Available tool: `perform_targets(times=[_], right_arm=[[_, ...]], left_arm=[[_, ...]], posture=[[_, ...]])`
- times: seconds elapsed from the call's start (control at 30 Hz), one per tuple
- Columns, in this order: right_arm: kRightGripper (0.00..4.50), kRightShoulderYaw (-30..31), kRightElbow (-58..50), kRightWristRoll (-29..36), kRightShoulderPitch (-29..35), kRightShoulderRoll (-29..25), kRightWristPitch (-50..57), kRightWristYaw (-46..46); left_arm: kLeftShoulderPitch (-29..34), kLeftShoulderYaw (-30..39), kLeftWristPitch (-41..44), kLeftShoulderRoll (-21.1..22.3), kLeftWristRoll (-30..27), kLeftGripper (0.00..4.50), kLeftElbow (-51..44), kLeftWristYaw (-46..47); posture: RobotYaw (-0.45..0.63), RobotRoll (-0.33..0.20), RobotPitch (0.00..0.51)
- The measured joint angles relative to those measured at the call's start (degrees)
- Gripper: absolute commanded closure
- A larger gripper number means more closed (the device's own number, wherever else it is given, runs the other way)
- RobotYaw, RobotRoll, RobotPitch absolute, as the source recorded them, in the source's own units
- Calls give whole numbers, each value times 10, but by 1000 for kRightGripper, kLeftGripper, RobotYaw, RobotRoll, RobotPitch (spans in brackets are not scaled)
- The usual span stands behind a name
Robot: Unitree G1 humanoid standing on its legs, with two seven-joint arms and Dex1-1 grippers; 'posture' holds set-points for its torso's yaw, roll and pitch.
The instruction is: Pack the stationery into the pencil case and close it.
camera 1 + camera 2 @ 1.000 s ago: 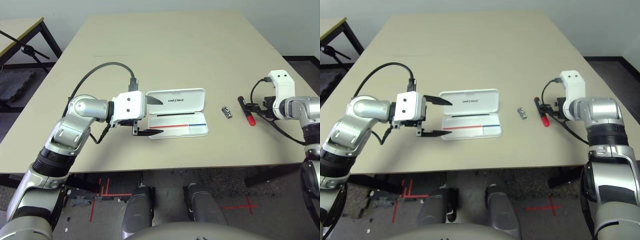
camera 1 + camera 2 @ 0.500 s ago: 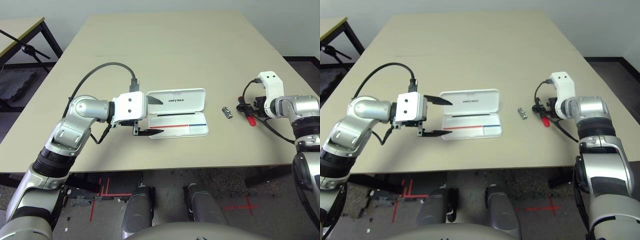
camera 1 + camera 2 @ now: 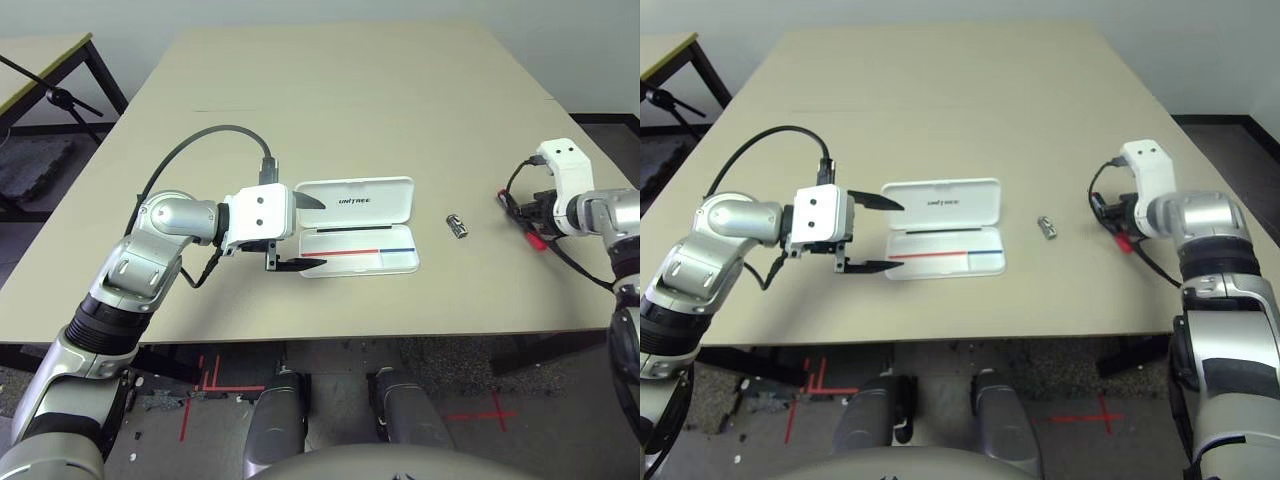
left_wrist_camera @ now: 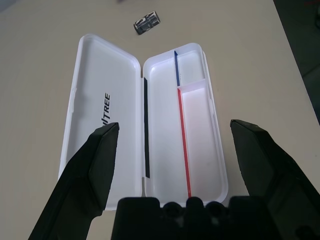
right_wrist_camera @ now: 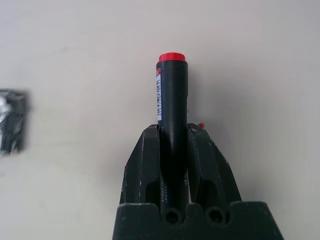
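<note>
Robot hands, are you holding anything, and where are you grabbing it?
The right hand grips the marker around its black barrel; the red end sticks out past the fingers. The left hand is open, holding nothing.

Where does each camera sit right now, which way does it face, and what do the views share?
Left and right eye views: on the head, looking forward and down at the table over both silver forearms.
Left wrist view: along the open left gripper onto the open pencil case.
Right wrist view: along the right gripper, shut on the marker.
Shared: the small metal piece appears in all views.
</note>
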Motion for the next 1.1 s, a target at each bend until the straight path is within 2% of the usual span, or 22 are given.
perform_targets(times=[0.17, 0.37, 0.63, 0.73, 0.93, 1.1], right_arm=[[4006, 14, -53, -16, 5, -48, -81, 72], [4006, 28, -134, -9, 24, -66, -191, 200], [4006, 75, -240, -10, 37, -64, -197, 288], [4006, 91, -273, -13, 36, -49, -187, 296], [4006, 126, -306, -13, 14, 13, -162, 302], [4006, 131, -324, 2, -5, 70, -128, 301]], left_arm=[[2, 0, -2, 6, 4, 0, 1, 0], [2, 0, -4, 16, 4, 0, 2, -2], [2, 1, -5, 29, 9, 0, 4, -2], [2, 2, -4, 37, 8, 0, 3, -2], [3, 2, 4, 39, 8, 0, 0, -2], [3, 2, 8, 39, 9, 0, -4, 5]], posture=[[-21, 0, 84], [-11, 0, 82], [10, 0, 86], [19, 0, 90], [37, 0, 92], [52, 0, 93]])
